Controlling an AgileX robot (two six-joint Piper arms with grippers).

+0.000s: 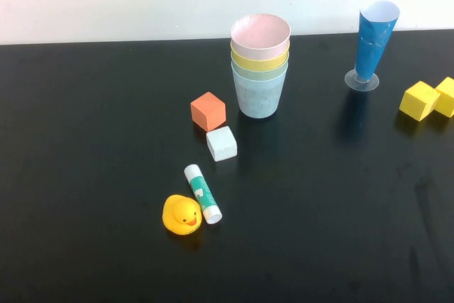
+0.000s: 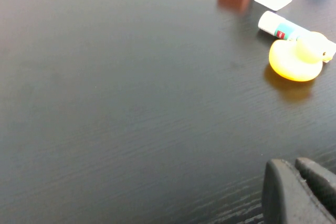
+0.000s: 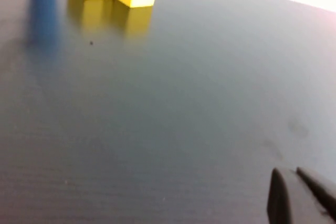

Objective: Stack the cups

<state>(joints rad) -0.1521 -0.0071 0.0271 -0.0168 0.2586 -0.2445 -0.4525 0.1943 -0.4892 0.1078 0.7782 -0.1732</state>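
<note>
The cups (image 1: 259, 65) stand nested in one upright stack at the back middle of the black table: light blue (image 1: 259, 94) at the bottom, pale green, yellow, and pink (image 1: 260, 35) on top. Neither arm shows in the high view. My left gripper (image 2: 295, 165) hangs over bare table, well short of the duck, with its two dark fingers pressed together and nothing between them. My right gripper (image 3: 293, 172) is also shut and empty, above bare table some way from the yellow blocks.
An orange cube (image 1: 208, 111), a white cube (image 1: 221, 143), a glue stick (image 1: 203, 193) and a yellow rubber duck (image 1: 181, 215) lie in front of the stack. A tall blue cone glass (image 1: 370, 44) and two yellow blocks (image 1: 428, 98) are at the back right.
</note>
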